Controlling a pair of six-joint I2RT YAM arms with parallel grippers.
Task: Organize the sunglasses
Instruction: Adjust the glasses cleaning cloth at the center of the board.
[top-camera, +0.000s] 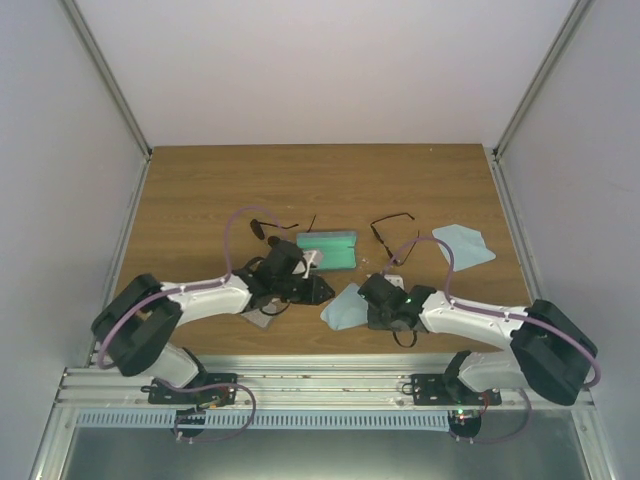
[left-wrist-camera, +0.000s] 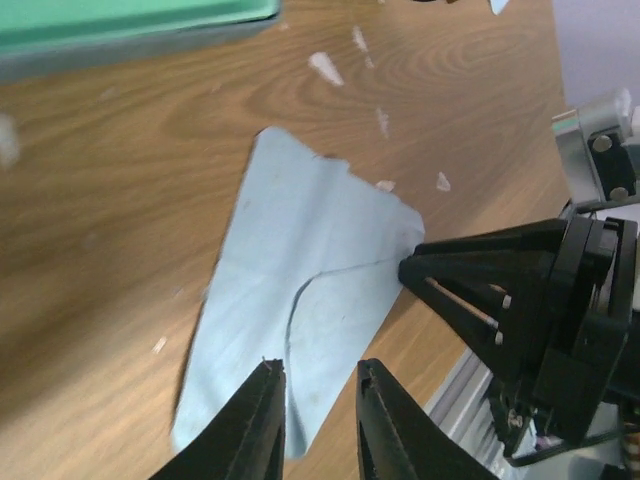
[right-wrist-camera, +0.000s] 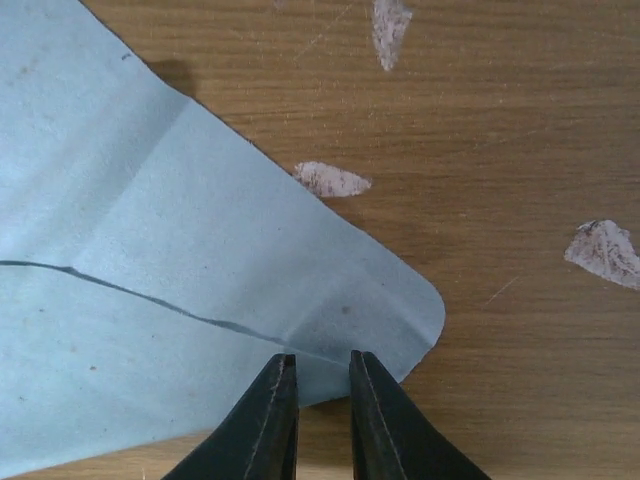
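Note:
Two pairs of sunglasses lie on the table in the top view. The dark-lens pair (top-camera: 266, 228) is at the left and a thin wire pair (top-camera: 392, 232) at the right. Neither gripper touches them. My left gripper (top-camera: 322, 290) (left-wrist-camera: 320, 368) hovers over the near edge of a light blue cloth (top-camera: 342, 308) (left-wrist-camera: 310, 290), its jaws narrowly open with nothing pinched. From the other side, my right gripper (top-camera: 368, 300) (right-wrist-camera: 322, 358) straddles a corner of the same cloth (right-wrist-camera: 150, 300). A small gap shows between its jaws, but it is mostly shut. Its fingers (left-wrist-camera: 470, 270) show in the left wrist view.
A teal-lined case (top-camera: 328, 248) (left-wrist-camera: 130, 25) lies open just beyond the cloth. A second light blue cloth (top-camera: 462, 245) lies at the right. A grey flat thing (top-camera: 255, 320) sits partly under the left arm. The table's metal front rail (top-camera: 320, 385) is close behind both grippers.

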